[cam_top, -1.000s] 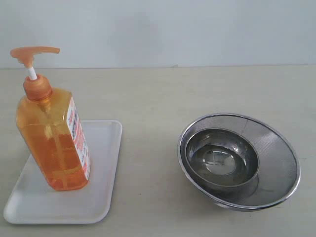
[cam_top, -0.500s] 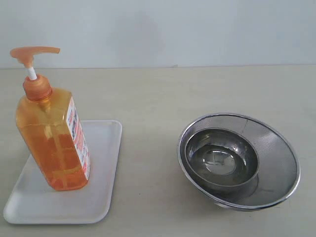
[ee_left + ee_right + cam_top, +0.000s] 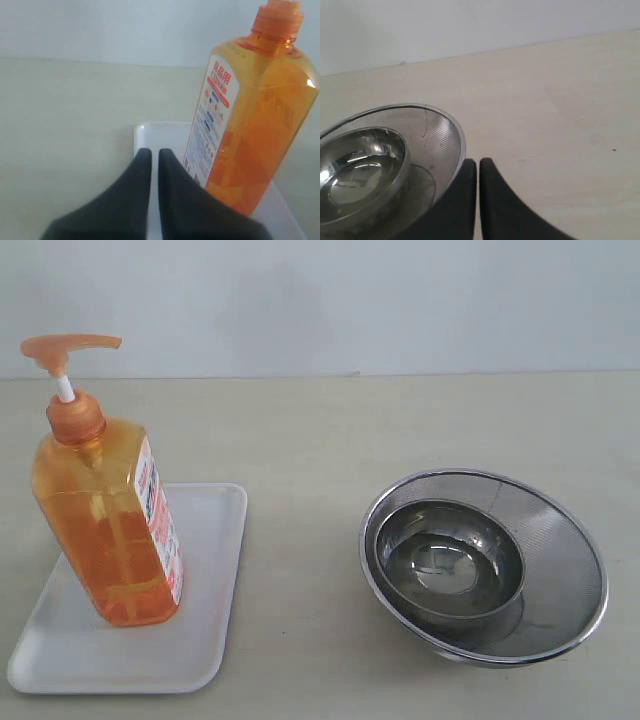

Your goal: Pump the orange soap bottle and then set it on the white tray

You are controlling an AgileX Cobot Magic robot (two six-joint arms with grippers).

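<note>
Orange soap bottle stands upright on the white tray, at the left of the surface. Its pump head is up on the white stem, and both the spout and the label face right. Well apart on the right sits a round steel mesh bowl with a smaller steel bowl nested inside. Left fingers are closed, the 2 tips nearly meeting with only a thin slit between. They hold nothing and are well back from the bottle, not touching it. Right fingers are closed likewise, empty, well back from the mesh bowl.
</note>
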